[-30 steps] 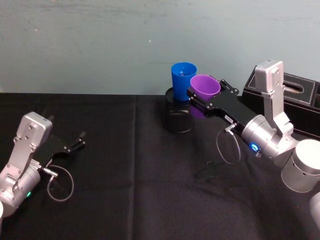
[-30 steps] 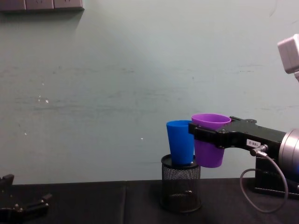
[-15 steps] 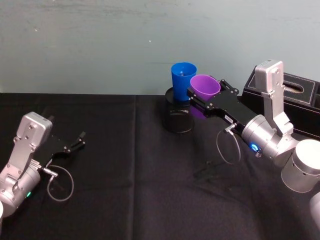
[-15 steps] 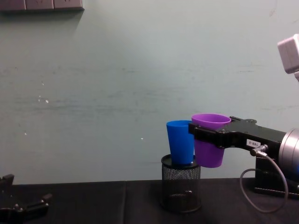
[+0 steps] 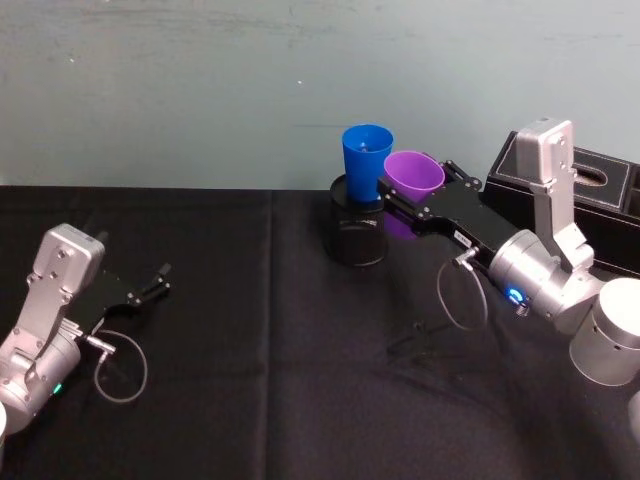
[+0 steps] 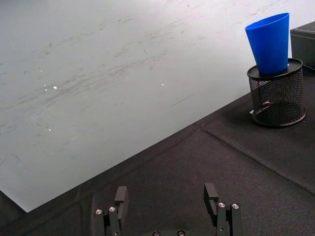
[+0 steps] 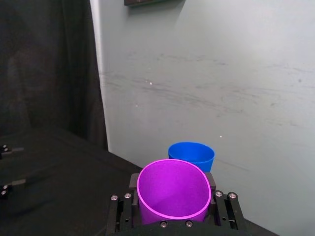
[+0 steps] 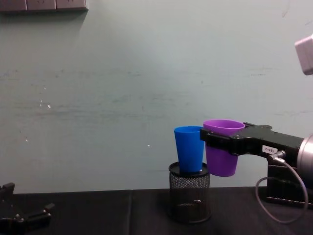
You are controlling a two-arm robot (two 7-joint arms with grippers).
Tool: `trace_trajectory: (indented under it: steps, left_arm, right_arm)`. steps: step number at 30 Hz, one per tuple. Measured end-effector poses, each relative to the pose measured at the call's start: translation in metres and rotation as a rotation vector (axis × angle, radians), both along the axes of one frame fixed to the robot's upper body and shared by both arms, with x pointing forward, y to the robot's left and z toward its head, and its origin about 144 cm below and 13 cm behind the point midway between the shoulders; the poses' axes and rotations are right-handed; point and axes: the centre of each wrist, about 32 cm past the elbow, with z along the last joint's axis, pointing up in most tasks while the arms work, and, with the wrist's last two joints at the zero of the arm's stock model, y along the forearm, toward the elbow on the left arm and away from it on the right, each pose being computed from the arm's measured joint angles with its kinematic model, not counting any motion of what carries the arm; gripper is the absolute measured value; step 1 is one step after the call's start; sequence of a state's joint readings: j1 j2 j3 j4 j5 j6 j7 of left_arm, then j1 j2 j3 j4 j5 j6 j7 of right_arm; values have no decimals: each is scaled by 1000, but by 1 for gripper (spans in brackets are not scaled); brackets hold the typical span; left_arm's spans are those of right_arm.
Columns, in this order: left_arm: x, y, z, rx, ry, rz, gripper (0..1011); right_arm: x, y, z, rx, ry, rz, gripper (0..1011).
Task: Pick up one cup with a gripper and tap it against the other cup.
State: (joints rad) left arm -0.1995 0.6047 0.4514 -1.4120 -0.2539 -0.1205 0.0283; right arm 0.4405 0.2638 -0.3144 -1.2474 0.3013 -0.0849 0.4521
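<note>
Since half a second ago, your right gripper (image 8: 221,141) has slid a little toward the robot's right and taken the purple cup (image 8: 222,156) with it, while the blue cup (image 8: 190,149) has kept its place. The gripper's black flat jaws are clamped on the purple cup's upper wall just under the rim, one on each side. It holds the cup upright, mouth up, in the air above the black tablecloth (image 5: 250,350). In the chest view the purple rim sits a touch higher than the blue rim, and the two cups stand side by side, with purple on the robot's right. Their walls meet or overlap there, but you cannot tell from these views whether they are really in contact. The blue cup stands upright with its base resting on the flat, closed top of the upturned black wire-mesh pen holder (image 5: 357,235), which stands on the cloth near the wall. In the right wrist view you look down into the purple cup's open mouth, with the blue cup just beyond it. The small white label (image 8: 269,148) shows on the side of the right gripper's body, and the grey cable (image 8: 279,196) loops down from the silver wrist. A black box (image 5: 600,210) sits on the table behind the right arm. Your left gripper (image 6: 166,196) is parked low over the cloth on the robot's left, well apart from both cups. Its fingers are spread wide with nothing between them.
</note>
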Motion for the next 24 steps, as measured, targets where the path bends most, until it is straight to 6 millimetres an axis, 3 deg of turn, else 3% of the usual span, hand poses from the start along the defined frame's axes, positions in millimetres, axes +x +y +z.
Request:
trace_trajectory:
  steps: [13, 24]
  left_arm:
    - [0, 0, 0, 0, 0, 0, 1011]
    - [0, 0, 0, 0, 0, 0, 1012]
  right_arm:
    - [-21, -14, -9, 12, 20, 16, 757]
    - [-41, -13, -33, 26, 37, 0, 758]
